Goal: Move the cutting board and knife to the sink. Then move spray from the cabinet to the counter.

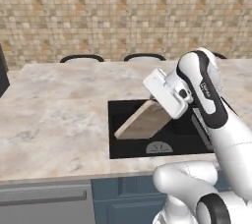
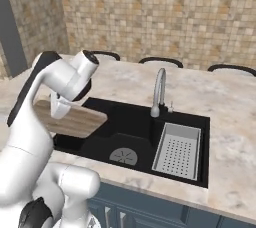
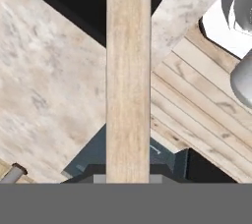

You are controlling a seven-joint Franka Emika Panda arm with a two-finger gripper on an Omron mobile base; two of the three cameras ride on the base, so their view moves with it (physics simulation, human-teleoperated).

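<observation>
My gripper (image 1: 157, 105) is shut on the cutting board (image 1: 142, 120), a light-brown wooden board, gripped at one end. It hangs tilted over the left part of the sink (image 1: 114, 144), a black basin. From the right, the board (image 2: 75, 119) reaches across the sink's (image 2: 130, 122) left rim, below my gripper (image 2: 60, 108). In the hand view the board (image 3: 128, 80) shows edge-on as a straight strip running up from my gripper (image 3: 129, 173). Whether its low end touches the basin I cannot tell. The knife and the spray are out of view.
The beige marbled counter (image 1: 59, 115) surrounds the sink. A silver gooseneck faucet (image 2: 159, 92) stands at its back rim, and a grey perforated rack (image 2: 177, 149) lies in its right half. Dark chair backs (image 1: 81, 58) show beyond the counter's far edge. Slate-blue cabinet doors sit below.
</observation>
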